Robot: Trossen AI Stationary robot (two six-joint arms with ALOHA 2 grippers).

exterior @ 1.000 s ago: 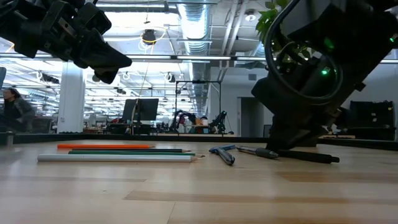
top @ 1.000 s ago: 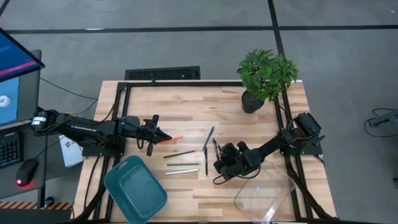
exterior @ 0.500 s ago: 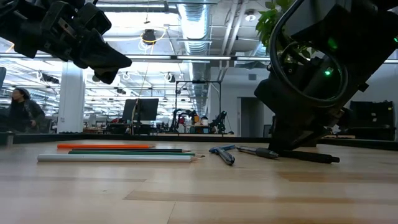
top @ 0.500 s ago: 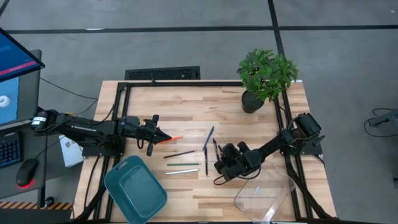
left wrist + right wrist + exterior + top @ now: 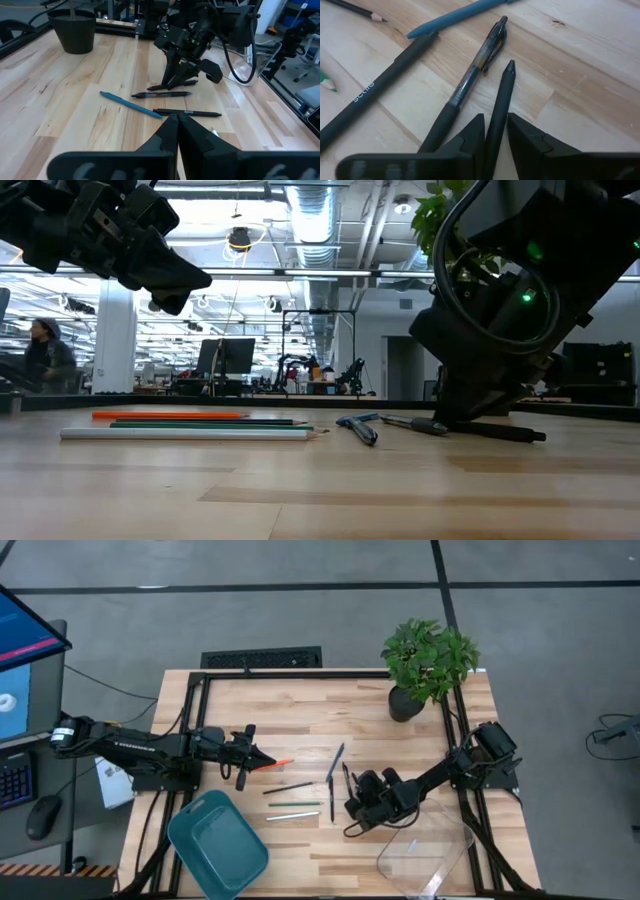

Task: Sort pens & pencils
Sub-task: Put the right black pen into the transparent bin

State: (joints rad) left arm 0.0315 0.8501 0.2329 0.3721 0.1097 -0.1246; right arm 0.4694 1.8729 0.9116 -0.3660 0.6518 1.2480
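Note:
My right gripper (image 5: pixel 495 131) stands low at the table's right middle (image 5: pixel 352 802), its fingers closing about a slim black pen (image 5: pixel 503 92) that lies on the wood. Beside it lie a clear-barrelled pen (image 5: pixel 476 67), a matte black pen (image 5: pixel 380 86) and a blue pen (image 5: pixel 462 13). Left of them an orange pencil (image 5: pixel 281 763), a dark one (image 5: pixel 290 787), a green one (image 5: pixel 296 804) and a pale one (image 5: pixel 293 815) lie flat. My left gripper (image 5: pixel 262 762) hangs shut above the table, by the orange pencil. My right gripper is closing on the black pen's barrel (image 5: pixel 496 120) between its two fingers, well back from the pointed end (image 5: pixel 510 64). The fingers slant down from the table's right side and lie across the pen. The pen lies flat on the table (image 5: pixel 500 430).
A teal bin (image 5: pixel 218 843) sits at the near left corner and a clear container (image 5: pixel 425 852) at the near right. A potted plant (image 5: pixel 425 665) stands at the far right. A person moves in the room behind (image 5: pixel 45 355).

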